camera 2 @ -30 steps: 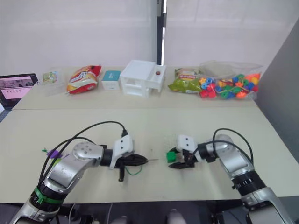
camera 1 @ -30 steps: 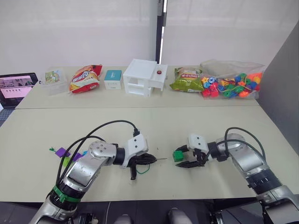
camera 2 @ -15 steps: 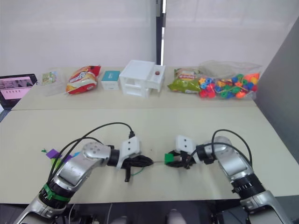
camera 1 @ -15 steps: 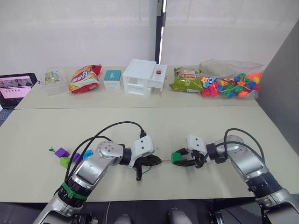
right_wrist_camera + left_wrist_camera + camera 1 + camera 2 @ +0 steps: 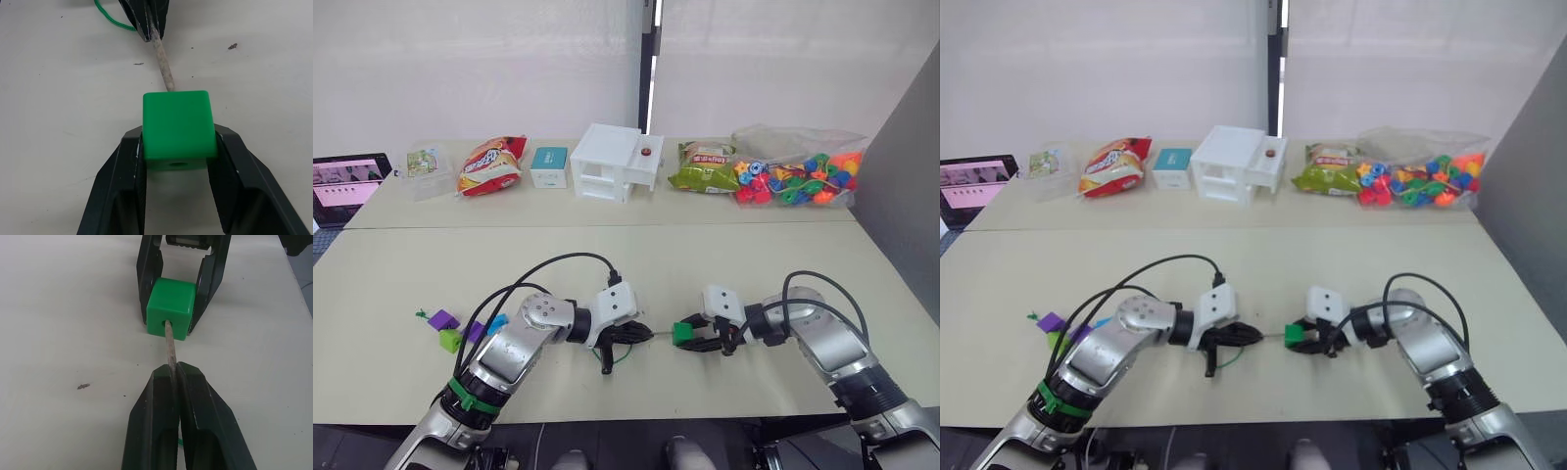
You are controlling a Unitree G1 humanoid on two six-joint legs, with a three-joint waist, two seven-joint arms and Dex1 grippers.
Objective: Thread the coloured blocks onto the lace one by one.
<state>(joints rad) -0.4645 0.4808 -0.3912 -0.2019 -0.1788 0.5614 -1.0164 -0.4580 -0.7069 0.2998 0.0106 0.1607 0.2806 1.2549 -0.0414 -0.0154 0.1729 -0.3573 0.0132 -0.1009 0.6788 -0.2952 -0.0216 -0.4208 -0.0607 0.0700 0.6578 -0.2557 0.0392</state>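
Where visible, pale beige table (image 5: 636,264).

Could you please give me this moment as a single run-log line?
left claw: shut on lace tip | right claw: shut on green block | tip entering block's hole | far hole empty | other blocks waiting on table

You are in a lab-like test room: plain white curtains (image 5: 489,69), beige tables (image 5: 636,264), a laptop and snack bags (image 5: 491,164).
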